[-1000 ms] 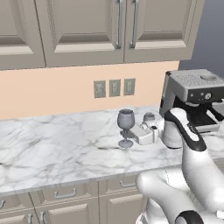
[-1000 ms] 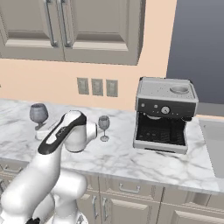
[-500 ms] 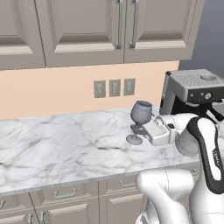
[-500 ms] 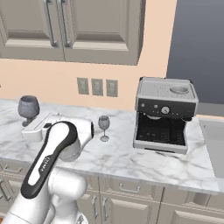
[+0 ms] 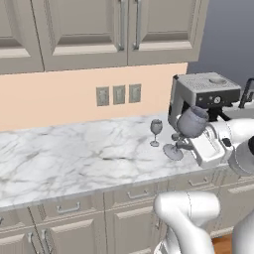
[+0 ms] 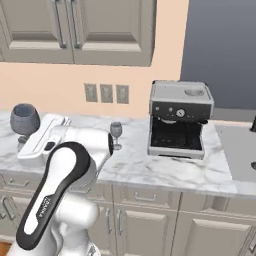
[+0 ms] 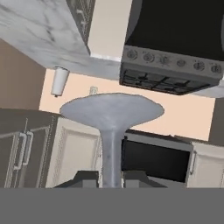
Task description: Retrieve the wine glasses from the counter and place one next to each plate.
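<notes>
Above the marble counter (image 5: 74,158), the gripper (image 7: 110,177) pinches one tilted wine glass (image 5: 187,130) by its stem, with the other glass (image 5: 156,132) standing near the coffee machine (image 5: 206,96).

no legible txt except faint FRANKA on robot arm, no other labels

Pincer (image 5: 184,145) grips tilted wine glass (image 5: 188,126) by stem above table (image 5: 74,158); second glass (image 5: 156,132) upright beside coffee machine (image 5: 206,94).

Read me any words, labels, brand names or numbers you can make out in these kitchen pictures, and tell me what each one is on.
"FRANKA": faint grey lettering, barely legible, running along the dark band of the robot arm in the right base view.
Espresso machine: a dial and dark buttons on its front, no readable marking.
Outlet plates: no text.
Nothing else carries legible text.
</notes>
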Controlling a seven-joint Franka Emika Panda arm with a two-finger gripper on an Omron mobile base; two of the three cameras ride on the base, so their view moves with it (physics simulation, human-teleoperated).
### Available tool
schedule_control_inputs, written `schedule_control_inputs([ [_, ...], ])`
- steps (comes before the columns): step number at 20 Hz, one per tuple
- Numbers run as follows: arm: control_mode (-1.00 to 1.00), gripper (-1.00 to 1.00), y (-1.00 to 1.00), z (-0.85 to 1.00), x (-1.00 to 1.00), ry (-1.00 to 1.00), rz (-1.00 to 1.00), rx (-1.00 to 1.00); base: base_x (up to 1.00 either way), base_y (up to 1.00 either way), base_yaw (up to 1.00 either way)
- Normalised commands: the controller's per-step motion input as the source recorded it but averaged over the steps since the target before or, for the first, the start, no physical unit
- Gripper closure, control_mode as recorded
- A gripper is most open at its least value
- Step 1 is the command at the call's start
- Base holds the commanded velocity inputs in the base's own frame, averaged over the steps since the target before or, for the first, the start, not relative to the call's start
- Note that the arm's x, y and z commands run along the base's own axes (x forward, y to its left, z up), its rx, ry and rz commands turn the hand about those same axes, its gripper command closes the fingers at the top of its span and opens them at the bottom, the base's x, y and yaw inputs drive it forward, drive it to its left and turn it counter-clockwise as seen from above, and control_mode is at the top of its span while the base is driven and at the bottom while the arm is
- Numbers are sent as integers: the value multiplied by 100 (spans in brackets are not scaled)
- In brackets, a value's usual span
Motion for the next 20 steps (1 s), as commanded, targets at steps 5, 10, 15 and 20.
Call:
schedule_control_inputs([
  [5, 100, 100, 0, 0, 0, 0, 0, 0, -26, -18, -64],
  [10, 100, 100, 0, 0, 0, 0, 0, 0, 0, 0, -100],
  [15, 100, 100, 0, 0, 0, 0, 0, 0, 0, 0, -100],
  [20, 100, 100, 0, 0, 0, 0, 0, 0, 0, 0, -100],
])
